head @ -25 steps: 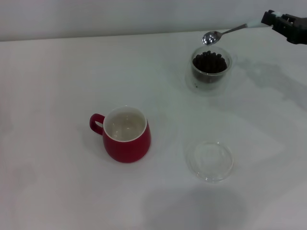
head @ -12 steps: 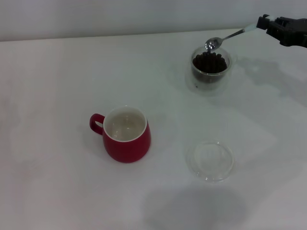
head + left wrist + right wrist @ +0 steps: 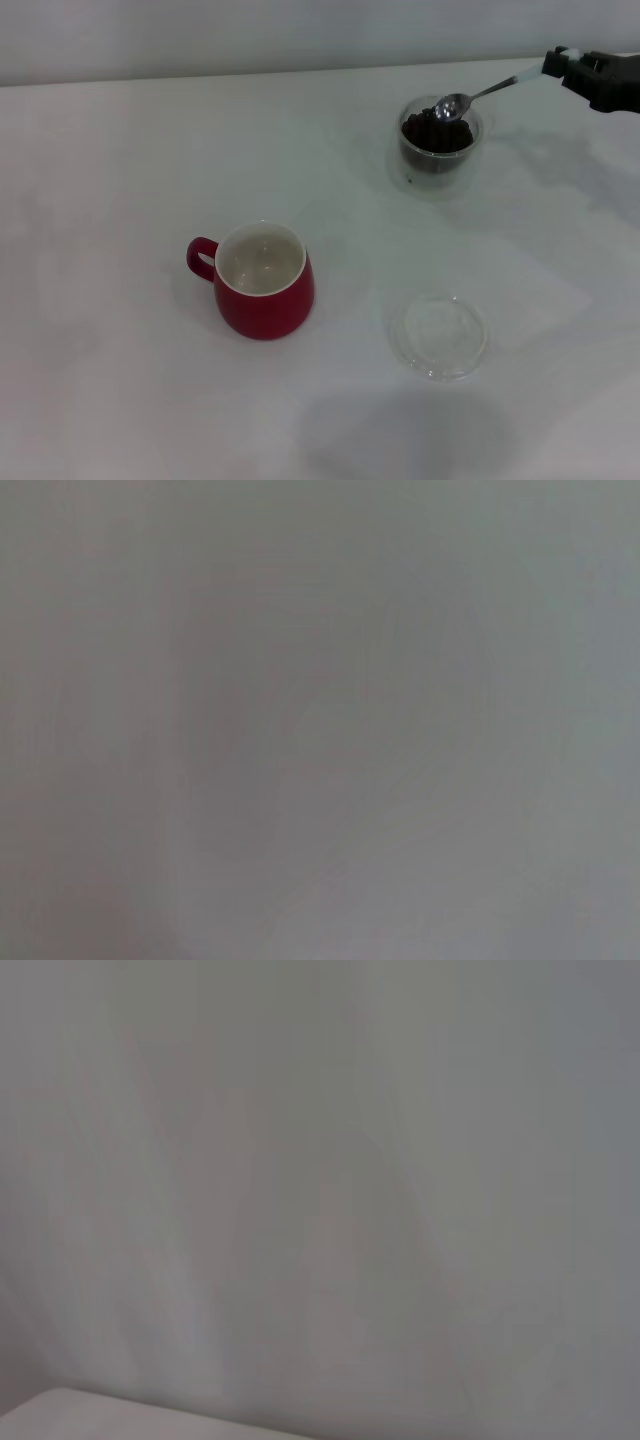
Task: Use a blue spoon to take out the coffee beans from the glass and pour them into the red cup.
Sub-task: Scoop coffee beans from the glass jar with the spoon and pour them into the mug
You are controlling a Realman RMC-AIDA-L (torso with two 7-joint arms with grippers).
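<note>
The right claw (image 3: 562, 62) is reaching in from the far right edge of the head view, clenching the pale end of the blue spoon (image 3: 480, 93). Only the dark front of that claw is showing; the arm behind it is running out of view, so its joints cannot be read. The claw is hanging above the bench (image 3: 120, 380), to the right of the glass (image 3: 437, 143) and a little beyond it, higher than the rim.

The spoon is slanting down and leftward from the claw toward the glass. Its shiny bowl is sitting over the mouth of the glass, at the far side of the opening, right at the top of the coffee beans (image 3: 436, 132). Whether the bowl is touching the beans or carrying any cannot be told. The beans are filling the glass in a dark heap nearly up to the rim.

The red cup (image 3: 262, 281) is standing upright well to the near left of the glass, its loop handle pointing left and its white inside showing. A flat clear dish (image 3: 438, 335) is lying on the bench nearer than the glass, almost straight in front of it and to the right of the cup.

The left claw is not appearing in any view, and both wrist views are showing a plain grey surface, the right one also a pale edge at the lower left.
</note>
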